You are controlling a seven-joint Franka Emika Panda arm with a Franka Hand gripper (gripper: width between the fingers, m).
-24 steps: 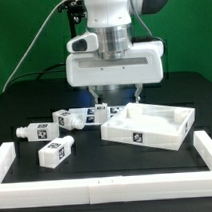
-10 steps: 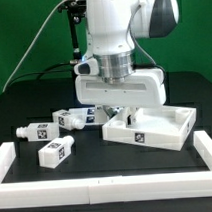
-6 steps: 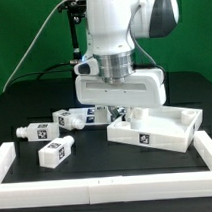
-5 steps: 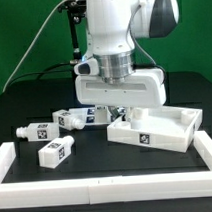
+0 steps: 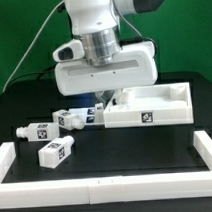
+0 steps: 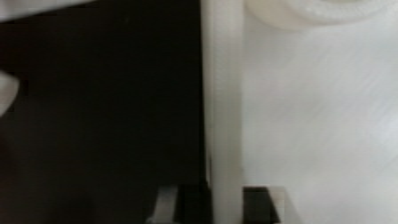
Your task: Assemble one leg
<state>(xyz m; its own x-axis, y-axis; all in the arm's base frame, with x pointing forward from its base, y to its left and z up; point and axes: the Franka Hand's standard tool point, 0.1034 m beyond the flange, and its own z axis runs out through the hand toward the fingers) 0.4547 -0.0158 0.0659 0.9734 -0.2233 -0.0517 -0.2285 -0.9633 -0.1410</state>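
Centrally, the gripper (image 5: 107, 98) clenches its jaws on the thin smooth wall of the white tray-like tabletop (image 5: 170, 114); a blocky tagged leg (image 5: 54, 151) lies apart on the matte black table (image 5: 146, 152).

A plain green backdrop (image 5: 197, 50) fills the wall behind the table's far edge. The table (image 5: 146, 152) has a matte black top, evenly lit, with only a faint sheen. A low white border (image 5: 108, 190) runs along the near edge and turns back along both side edges at the 2 near corners.
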